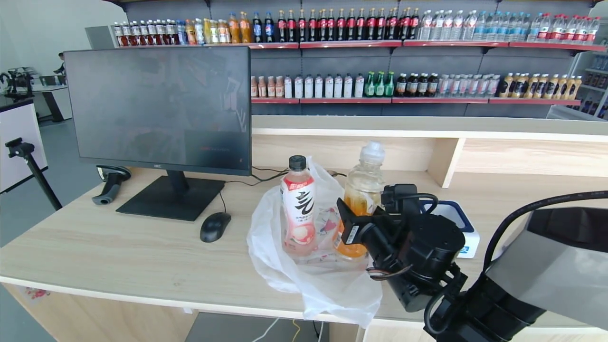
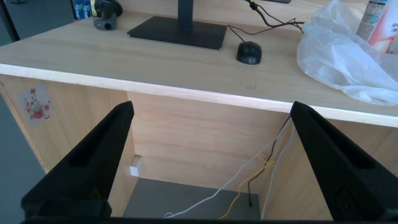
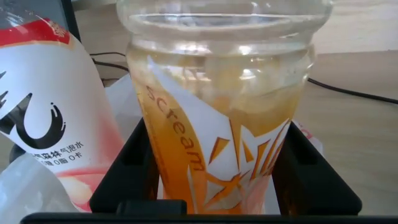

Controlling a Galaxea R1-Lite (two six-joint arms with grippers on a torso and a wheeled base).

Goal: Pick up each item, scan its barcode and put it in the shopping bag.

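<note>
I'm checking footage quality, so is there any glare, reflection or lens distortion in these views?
Head view: the shelves bow slightly from wide-angle distortion, and the monitor shows faint reflections. Right wrist view: highlights glint on the orange bottle. Left wrist view: even light, shade under the counter.

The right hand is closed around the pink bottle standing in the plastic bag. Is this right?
Not quite: the right hand is closed around the orange bottle standing in the plastic bag, as the right wrist view shows. The pink bottle stands free beside it.
</note>
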